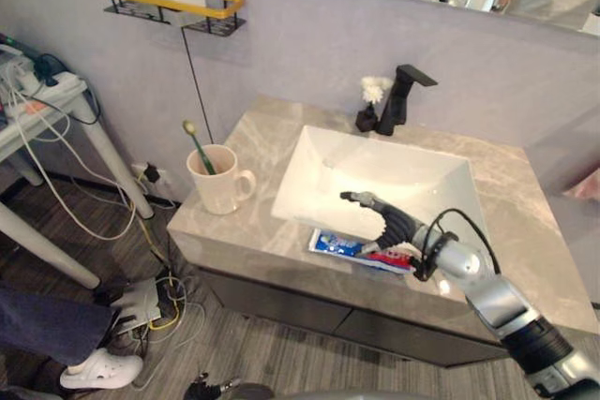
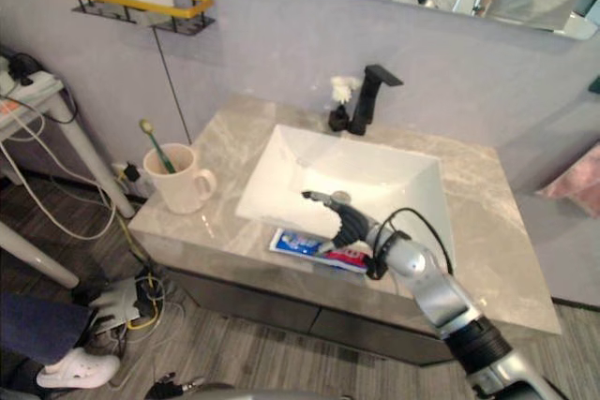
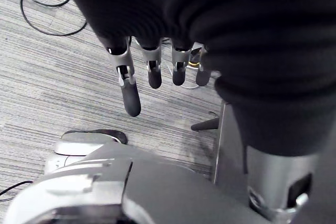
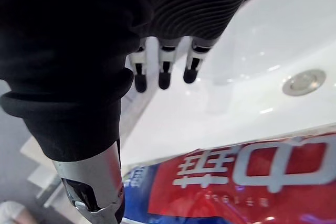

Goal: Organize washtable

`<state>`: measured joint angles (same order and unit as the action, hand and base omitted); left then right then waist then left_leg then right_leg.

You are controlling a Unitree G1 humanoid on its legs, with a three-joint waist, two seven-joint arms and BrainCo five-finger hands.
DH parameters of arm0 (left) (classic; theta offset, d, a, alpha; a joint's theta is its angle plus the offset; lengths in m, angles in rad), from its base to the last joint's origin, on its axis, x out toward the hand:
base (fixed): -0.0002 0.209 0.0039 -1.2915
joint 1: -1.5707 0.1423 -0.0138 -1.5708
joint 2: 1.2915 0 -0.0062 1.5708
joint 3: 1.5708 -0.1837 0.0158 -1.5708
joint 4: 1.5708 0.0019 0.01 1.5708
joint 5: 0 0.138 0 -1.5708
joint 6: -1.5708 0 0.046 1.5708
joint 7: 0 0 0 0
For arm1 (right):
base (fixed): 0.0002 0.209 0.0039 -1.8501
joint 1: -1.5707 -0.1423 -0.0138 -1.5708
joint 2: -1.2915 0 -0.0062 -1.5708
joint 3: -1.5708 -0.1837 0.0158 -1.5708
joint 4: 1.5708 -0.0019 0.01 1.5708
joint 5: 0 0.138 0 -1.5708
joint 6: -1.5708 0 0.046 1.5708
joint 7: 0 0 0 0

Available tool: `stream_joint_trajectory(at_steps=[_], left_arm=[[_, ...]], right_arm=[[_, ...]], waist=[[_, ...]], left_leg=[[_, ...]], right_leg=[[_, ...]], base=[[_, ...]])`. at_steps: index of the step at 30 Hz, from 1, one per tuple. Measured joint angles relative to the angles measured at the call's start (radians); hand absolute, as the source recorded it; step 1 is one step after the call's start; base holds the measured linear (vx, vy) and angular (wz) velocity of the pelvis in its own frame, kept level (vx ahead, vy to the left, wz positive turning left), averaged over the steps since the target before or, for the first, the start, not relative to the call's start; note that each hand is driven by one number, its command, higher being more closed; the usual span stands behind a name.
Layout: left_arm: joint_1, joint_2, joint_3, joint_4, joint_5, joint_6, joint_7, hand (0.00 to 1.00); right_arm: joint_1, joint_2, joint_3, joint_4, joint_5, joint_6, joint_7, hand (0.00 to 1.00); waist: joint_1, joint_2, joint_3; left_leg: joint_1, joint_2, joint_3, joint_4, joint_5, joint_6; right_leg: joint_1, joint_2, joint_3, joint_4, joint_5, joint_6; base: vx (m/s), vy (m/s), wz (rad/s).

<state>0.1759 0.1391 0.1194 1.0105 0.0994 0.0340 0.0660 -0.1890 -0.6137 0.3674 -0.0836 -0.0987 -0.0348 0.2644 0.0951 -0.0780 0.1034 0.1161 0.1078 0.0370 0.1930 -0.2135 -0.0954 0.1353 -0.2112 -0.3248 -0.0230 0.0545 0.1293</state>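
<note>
A blue, red and white toothpaste tube lies on the front rim of the white sink. My right hand hovers just over the tube's right end, open, its fingers stretched out above the basin. Up close, the tube shows under the palm. A cream mug with a green toothbrush stands on the grey stone counter, left of the sink. My left hand hangs low over the floor, open and holding nothing.
A black faucet stands behind the basin, a white fluffy item beside it. A yellow-railed wall shelf carries a white box. A white table with cables stands to the left; a person's shoe rests on the floor.
</note>
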Motion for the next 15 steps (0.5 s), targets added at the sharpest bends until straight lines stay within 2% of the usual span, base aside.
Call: stream_joint_trajectory(at_steps=[6, 15], left_arm=[[0.001, -0.001, 0.01, -0.001, 0.001, 0.006, -0.001, 0.0], [0.001, -0.007, 0.032, -0.003, 0.002, 0.023, -0.013, 0.0]], right_arm=[[0.046, 0.031, -0.027, -0.022, -0.108, 0.016, 0.006, 0.0], [0.078, 0.057, -0.058, -0.022, -0.181, 0.039, 0.054, 0.0]], waist=[[-0.001, 0.002, 0.002], [-0.005, 0.009, 0.006]], left_leg=[[0.004, 0.001, 0.02, -0.004, -0.001, 0.0], [0.005, 0.001, 0.021, -0.004, -0.002, 0.0]], right_leg=[[-0.001, 0.0, 0.018, 0.001, 0.001, -0.001], [-0.002, 0.0, 0.025, 0.001, 0.001, -0.001]], base=[[-0.02, -0.004, -0.06], [0.0, -0.001, -0.01]])
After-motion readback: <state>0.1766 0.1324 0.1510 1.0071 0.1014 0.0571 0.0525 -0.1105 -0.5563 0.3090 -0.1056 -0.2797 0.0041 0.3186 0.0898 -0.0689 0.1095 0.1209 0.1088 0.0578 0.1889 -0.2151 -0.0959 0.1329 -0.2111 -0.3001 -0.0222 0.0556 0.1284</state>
